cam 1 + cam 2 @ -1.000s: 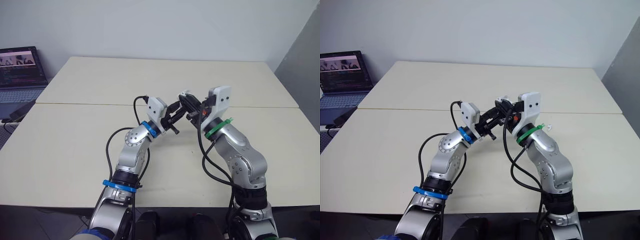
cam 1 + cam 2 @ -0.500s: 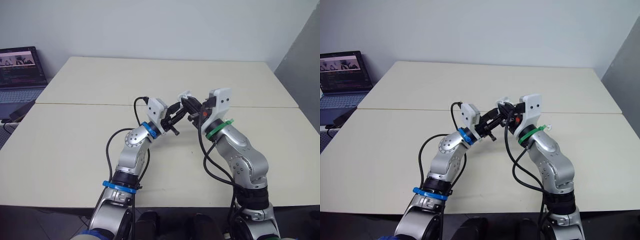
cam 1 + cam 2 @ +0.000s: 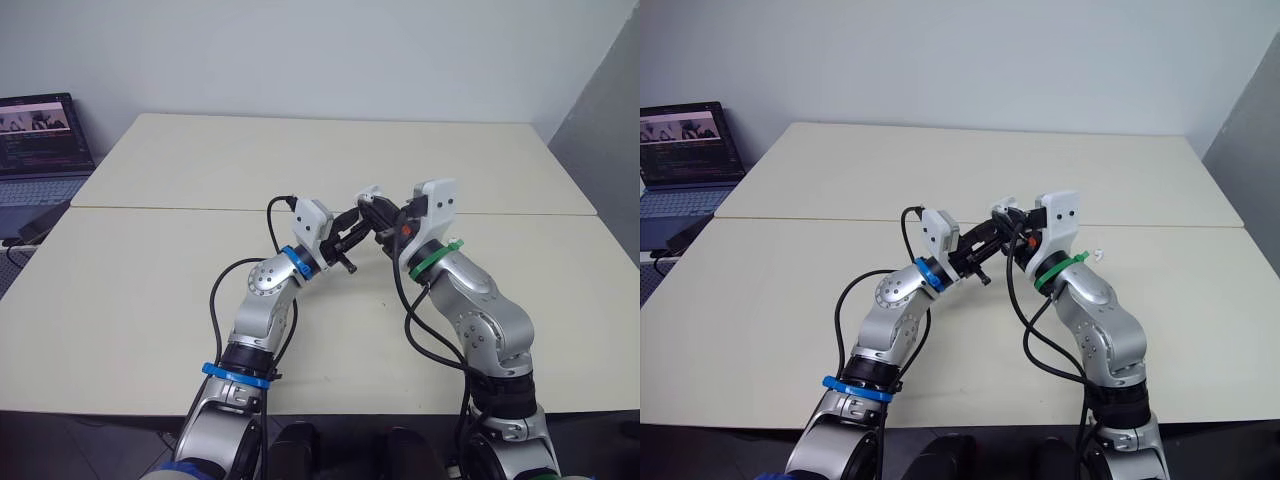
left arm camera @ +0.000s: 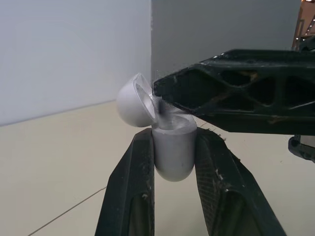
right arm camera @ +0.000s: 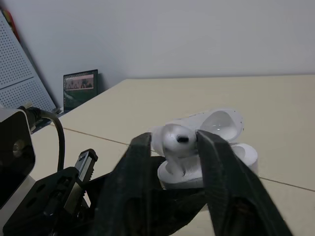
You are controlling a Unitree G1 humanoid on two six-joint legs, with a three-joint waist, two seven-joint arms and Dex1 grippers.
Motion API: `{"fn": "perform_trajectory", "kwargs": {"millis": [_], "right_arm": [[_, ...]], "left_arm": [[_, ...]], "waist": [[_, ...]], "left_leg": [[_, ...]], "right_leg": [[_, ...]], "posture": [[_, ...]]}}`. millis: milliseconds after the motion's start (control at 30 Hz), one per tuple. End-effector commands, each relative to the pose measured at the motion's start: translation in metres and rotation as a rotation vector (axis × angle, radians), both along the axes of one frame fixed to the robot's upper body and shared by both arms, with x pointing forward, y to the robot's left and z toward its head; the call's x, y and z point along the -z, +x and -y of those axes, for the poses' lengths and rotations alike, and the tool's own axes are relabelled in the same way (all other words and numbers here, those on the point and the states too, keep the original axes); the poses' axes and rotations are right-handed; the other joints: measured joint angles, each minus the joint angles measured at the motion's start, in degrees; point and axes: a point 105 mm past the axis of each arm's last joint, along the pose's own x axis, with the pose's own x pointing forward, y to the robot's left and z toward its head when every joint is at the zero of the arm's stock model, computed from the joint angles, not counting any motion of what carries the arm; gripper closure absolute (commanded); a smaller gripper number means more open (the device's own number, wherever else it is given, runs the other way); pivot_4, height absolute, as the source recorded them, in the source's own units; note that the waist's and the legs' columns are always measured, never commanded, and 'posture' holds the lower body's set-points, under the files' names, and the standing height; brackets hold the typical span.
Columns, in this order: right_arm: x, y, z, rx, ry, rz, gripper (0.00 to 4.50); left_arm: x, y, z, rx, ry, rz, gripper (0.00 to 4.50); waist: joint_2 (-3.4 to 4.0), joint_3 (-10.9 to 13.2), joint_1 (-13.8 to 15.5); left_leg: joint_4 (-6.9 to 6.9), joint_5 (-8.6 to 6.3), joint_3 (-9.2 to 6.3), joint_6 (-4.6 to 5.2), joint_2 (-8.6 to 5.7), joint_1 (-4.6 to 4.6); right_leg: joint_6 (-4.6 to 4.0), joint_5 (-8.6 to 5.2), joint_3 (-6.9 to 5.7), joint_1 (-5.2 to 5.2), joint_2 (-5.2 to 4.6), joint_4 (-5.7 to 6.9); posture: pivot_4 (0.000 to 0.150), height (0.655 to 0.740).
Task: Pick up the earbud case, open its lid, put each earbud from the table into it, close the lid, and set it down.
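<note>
The left tool (image 4: pixel 174 133) is clamped on the earbud case (image 4: pixel 171 155), which is gripped by its two sides between the black fingers. The right tool (image 5: pixel 175 137) is opening around an earbud (image 5: pixel 177 141). The case is seen to be white, glossy and rounded, with its domed lid (image 4: pixel 132 101) swung open on a hinge. A pale beige counter (image 3: pixel 150 280) made of two joined tops is set before a plain white wall (image 3: pixel 300 50), and an open laptop (image 3: pixel 40 140) is placed off its left edge. The case is held raised above the counter's middle, and the earbud is right at the open mouth.
</note>
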Motion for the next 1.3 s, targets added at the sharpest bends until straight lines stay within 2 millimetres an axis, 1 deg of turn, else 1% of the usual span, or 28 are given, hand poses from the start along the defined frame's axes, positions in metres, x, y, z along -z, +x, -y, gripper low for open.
{"fn": "perform_trajectory", "kwargs": {"millis": [33, 233, 300, 367, 433, 467, 500, 567, 600, 667, 700, 767, 800, 867, 933, 1000, 1067, 1200, 1300], "right_arm": [[-0.006, -0.002, 0.002, 0.008, 0.003, 0.022, 2.38], [-0.010, -0.005, 0.005, 0.003, 0.005, 0.047, 2.38], [-0.020, -0.019, 0.004, -0.068, 0.019, 0.088, 2.38], [-0.029, -0.038, 0.002, -0.164, 0.003, 0.126, 2.38], [-0.036, -0.055, 0.009, -0.215, -0.033, 0.142, 2.38], [-0.037, -0.060, 0.012, -0.227, -0.046, 0.143, 2.38], [-0.037, -0.064, 0.020, -0.226, -0.078, 0.135, 2.38], [-0.036, -0.064, 0.039, -0.196, -0.127, 0.107, 2.38], [-0.032, -0.060, 0.051, -0.158, -0.154, 0.075, 2.38], [-0.024, -0.053, 0.069, -0.090, -0.201, 0.025, 2.38], [-0.015, -0.043, 0.089, -0.008, -0.237, -0.018, 2.38], [-0.003, -0.030, 0.119, 0.103, -0.281, -0.077, 2.38], [0.002, -0.024, 0.130, 0.146, -0.293, -0.101, 2.38], [0.023, -0.006, 0.156, 0.238, -0.370, -0.174, 2.38], [0.039, 0.007, 0.173, 0.291, -0.377, -0.247, 2.38], [0.046, 0.020, 0.181, 0.325, -0.356, -0.273, 2.38], [0.050, 0.031, 0.184, 0.350, -0.323, -0.301, 2.38], [0.057, 0.045, 0.181, 0.383, -0.274, -0.321, 2.38], [0.065, 0.053, 0.174, 0.411, -0.246, -0.329, 2.38]], "left_arm": [[-0.022, -0.007, 0.005, 0.025, -0.035, 0.081, 3.75], [-0.021, -0.007, 0.005, 0.029, -0.032, 0.076, 3.75], [-0.017, -0.004, 0.002, 0.016, -0.028, 0.060, 3.75], [-0.014, -0.002, -0.003, -0.001, -0.027, 0.044, 3.75], [-0.011, 0.000, -0.006, -0.010, -0.021, 0.039, 3.75], [-0.011, 0.000, -0.007, -0.012, -0.020, 0.039, 3.75], [-0.011, 0.001, -0.008, -0.014, -0.018, 0.038, 3.75], [-0.010, 0.001, -0.010, -0.019, -0.016, 0.037, 3.75], [-0.009, 0.002, -0.011, -0.022, -0.013, 0.037, 3.75], [-0.009, 0.002, -0.012, -0.026, -0.010, 0.037, 3.75], [-0.008, 0.003, -0.013, -0.029, -0.009, 0.036, 3.75], [-0.008, 0.003, -0.014, -0.033, -0.006, 0.036, 3.75], [-0.007, 0.003, -0.015, -0.035, -0.005, 0.035, 3.75], [-0.006, 0.003, -0.016, -0.037, 0.000, 0.035, 3.75], [-0.006, 0.003, -0.015, -0.034, 0.007, 0.039, 3.75], [-0.006, 0.003, -0.015, -0.032, 0.010, 0.041, 3.75], [-0.007, 0.002, -0.015, -0.030, 0.011, 0.045, 3.75], [-0.007, 0.001, -0.016, -0.033, 0.013, 0.049, 3.75], [-0.007, 0.000, -0.017, -0.038, 0.013, 0.050, 3.75]], "waist": [[0.00, 0.0, 0.0], [0.00, 0.0, 0.0], [0.00, 0.0, 0.0], [0.04, 0.0, 0.0], [0.05, 0.0, 0.0], [0.05, 0.0, 0.0], [0.05, 0.0, 0.0], [0.05, 0.0, 0.1], [0.05, 0.0, 0.1], [0.05, 0.0, 0.1], [0.05, 0.0, 0.1], [0.05, 0.0, 0.1], [0.05, 0.0, 0.1], [0.05, 0.0, 0.1], [0.05, 0.0, 0.1], [0.07, 0.0, 0.0], [0.08, 0.0, -0.3], [0.09, 0.0, -0.4], [0.10, 0.0, -0.4]], "left_leg": [[0.00, 0.00, 0.00, 0.00, 0.00, 0.00], [0.00, 0.00, 0.00, 0.00, 0.00, 0.00], [0.00, 0.00, 0.00, 0.00, 0.00, 0.00], [0.00, 0.00, 0.00, 0.01, 0.00, 0.00], [0.00, -0.01, 0.01, 0.01, -0.01, -0.01], [0.01, -0.01, 0.00, 0.02, 0.00, -0.01], [-0.01, -0.01, -0.02, 0.02, 0.01, -0.01], [0.00, -0.01, -0.05, 0.02, 0.02, -0.01], [0.00, -0.01, -0.04, 0.02, 0.01, -0.01], [0.00, -0.01, -0.03, 0.02, 0.01, -0.01], [0.00, -0.02, -0.01, 0.02, 0.01, -0.01], [0.00, -0.01, 0.01, 0.02, 0.01, -0.01], [0.00, -0.01, 0.03, 0.03, 0.00, -0.01], [0.01, -0.01, 0.09, 0.03, 0.00, -0.01], [0.01, -0.01, 0.14, 0.03, 0.00, 0.00], [0.00, -0.01, 0.18, 0.03, 0.01, 0.00], [0.00, -0.01, 0.21, 0.03, 0.02, 0.00], [0.00, -0.01, 0.21, 0.03, 0.02, 0.00], [0.01, -0.01, 0.24, 0.03, 0.00, 0.00]], "right_leg": [[0.00, 0.00, 0.00, 0.00, 0.00, 0.00], [0.00, 0.00, 0.00, 0.00, 0.00, 0.00], [0.00, 0.00, 0.00, 0.00, 0.00, -0.01], [0.00, 0.00, 0.01, 0.01, 0.00, -0.04], [0.00, 0.00, 0.02, 0.01, -0.01, -0.05], [0.01, 0.00, 0.01, 0.01, -0.01, -0.05], [0.01, -0.01, 0.00, 0.01, -0.01, -0.05], [0.01, -0.01, -0.03, 0.03, -0.02, -0.07], [0.01, -0.01, -0.04, 0.04, -0.04, -0.08], [0.01, -0.01, -0.04, 0.06, -0.07, -0.10], [0.01, -0.01, -0.03, 0.05, -0.11, -0.10], [0.01, -0.01, -0.04, 0.06, -0.19, -0.09], [0.01, -0.01, -0.03, 0.06, -0.20, -0.09], [0.01, -0.01, -0.01, 0.05, -0.20, -0.07], [0.01, -0.01, -0.01, 0.06, -0.16, -0.07], [0.01, -0.01, 0.01, 0.05, -0.13, -0.05], [0.00, -0.01, 0.03, 0.03, -0.14, -0.04], [0.00, 0.00, 0.03, 0.03, -0.10, -0.03], [0.00, 0.00, 0.05, 0.04, -0.10, -0.03]], "posture": [[0.150, 0.7400], [0.150, 0.7400], [0.150, 0.7400], [0.150, 0.7400], [0.150, 0.7400], [0.150, 0.7400], [0.150, 0.7400], [0.150, 0.7400], [0.150, 0.7400], [0.150, 0.7400], [0.150, 0.7400], [0.150, 0.7400], [0.150, 0.7400], [0.150, 0.7400], [0.150, 0.7400], [0.150, 0.7400], [0.150, 0.7400], [0.150, 0.7400], [0.150, 0.7400]]}}
